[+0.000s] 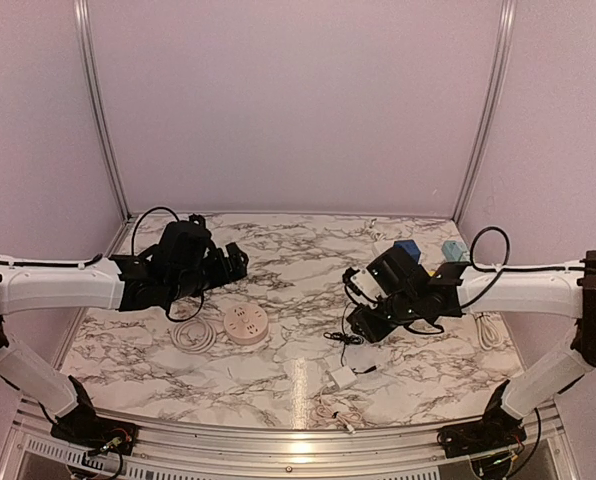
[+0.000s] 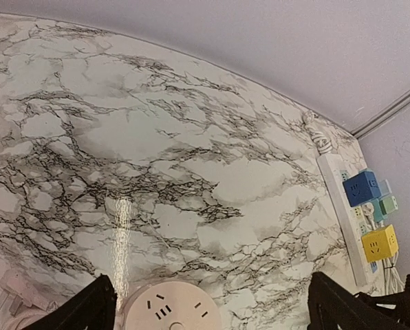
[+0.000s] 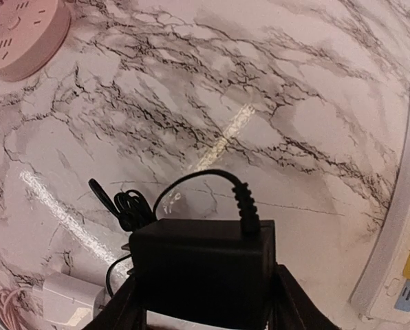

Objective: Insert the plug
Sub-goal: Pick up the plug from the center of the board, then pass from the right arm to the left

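Note:
The plug is a black adapter block (image 3: 205,265) with a black cord (image 3: 122,206) bundled on the marble just beyond it. My right gripper (image 3: 201,302) is shut on the block, one finger against each side, low over the table at centre right (image 1: 363,322). A round pink-white socket (image 1: 246,325) lies left of centre; it also shows at the right wrist view's top left (image 3: 23,31). My left gripper (image 2: 213,306) hangs open just above and behind this round socket (image 2: 170,309), with nothing between its fingers (image 2: 88,313).
A white power strip (image 2: 339,206) with a blue cube (image 2: 360,187) and a yellow cube (image 2: 380,242) runs along the right side. A white adapter (image 1: 343,377) lies near the front. A coiled white cable (image 1: 193,333) sits left of the round socket.

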